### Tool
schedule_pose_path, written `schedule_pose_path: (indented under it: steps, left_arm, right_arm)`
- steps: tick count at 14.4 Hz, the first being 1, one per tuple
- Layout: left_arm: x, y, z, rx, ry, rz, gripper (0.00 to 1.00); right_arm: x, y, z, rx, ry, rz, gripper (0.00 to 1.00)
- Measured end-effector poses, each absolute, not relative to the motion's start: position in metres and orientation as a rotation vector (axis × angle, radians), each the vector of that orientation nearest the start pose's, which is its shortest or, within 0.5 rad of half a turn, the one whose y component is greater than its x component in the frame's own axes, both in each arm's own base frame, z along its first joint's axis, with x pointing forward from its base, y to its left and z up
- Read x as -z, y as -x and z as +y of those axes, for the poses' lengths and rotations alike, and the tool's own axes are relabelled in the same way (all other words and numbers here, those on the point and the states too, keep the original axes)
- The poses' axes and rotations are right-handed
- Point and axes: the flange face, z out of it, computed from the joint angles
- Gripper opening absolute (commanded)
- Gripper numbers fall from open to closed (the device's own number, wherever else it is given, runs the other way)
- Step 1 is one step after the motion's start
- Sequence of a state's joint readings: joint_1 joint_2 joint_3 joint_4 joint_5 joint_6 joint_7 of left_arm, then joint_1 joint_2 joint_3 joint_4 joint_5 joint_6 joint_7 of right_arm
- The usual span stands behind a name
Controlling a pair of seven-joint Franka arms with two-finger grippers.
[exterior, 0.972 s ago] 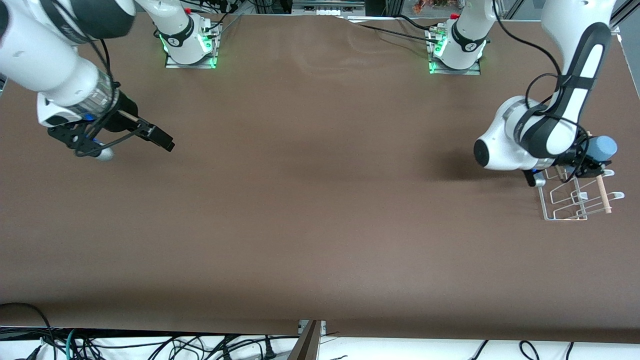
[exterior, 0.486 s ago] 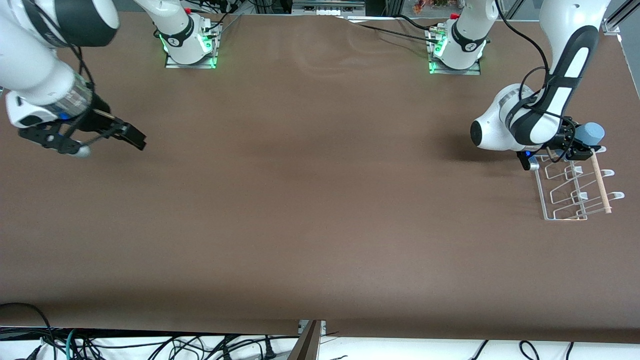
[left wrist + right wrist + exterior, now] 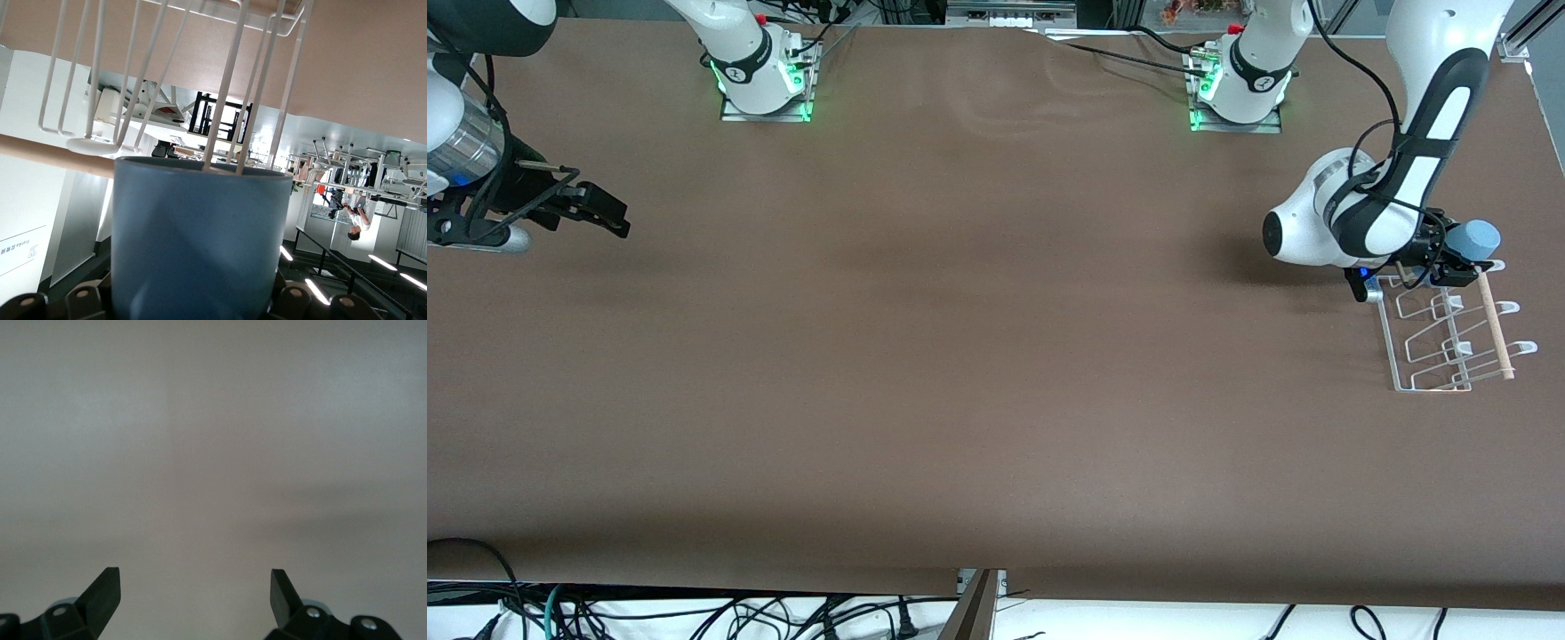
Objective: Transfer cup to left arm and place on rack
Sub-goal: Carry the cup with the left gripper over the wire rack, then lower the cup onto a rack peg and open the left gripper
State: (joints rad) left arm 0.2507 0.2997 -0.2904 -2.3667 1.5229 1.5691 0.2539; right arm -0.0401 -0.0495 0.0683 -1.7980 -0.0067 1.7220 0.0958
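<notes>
While the brown table (image 3: 978,356) carries little else, the white wire rack (image 3: 1449,342) stands at the left arm's end of it, a light wooden rod (image 3: 1494,329) lying along its prongs. At the rack's end farthest from the front camera, the light-blue cup (image 3: 1473,238) lies on its side against the wire loops. The left gripper (image 3: 1449,263) is around the cup's base over that end of the rack; whether it pinches or has let go, I cannot tell. Well apart from the rack, over the table's right-arm end, the right gripper (image 3: 195,590) is still moving away with fingers spread wide, holding nothing.
</notes>
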Motion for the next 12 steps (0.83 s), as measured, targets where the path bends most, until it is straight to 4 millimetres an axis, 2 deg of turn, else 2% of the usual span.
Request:
schedule_pose_path:
  steps: [5,8,10,12]
  left_arm:
    - [-0.219,-0.459,0.085,-1.006,1.405,1.098,1.0]
    - [-0.227,-0.469,0.084,-0.977,1.448,1.054,1.0]
    - [-0.243,-0.483,0.079,-0.978,1.625,0.971,1.0]
    - [-0.266,-0.503,0.068,-0.964,1.878,0.864,1.0]
  right_arm:
    - [-0.563,-0.543,0.013,-0.062,3.152,0.075,0.99]
    - [-0.568,-0.542,0.013,-0.073,3.152,0.034,0.99]
    - [-0.568,-0.542,0.013,-0.074,3.152,0.012,0.99]
    - [-0.568,-0.542,0.015,-0.073,3.152,0.007,0.99]
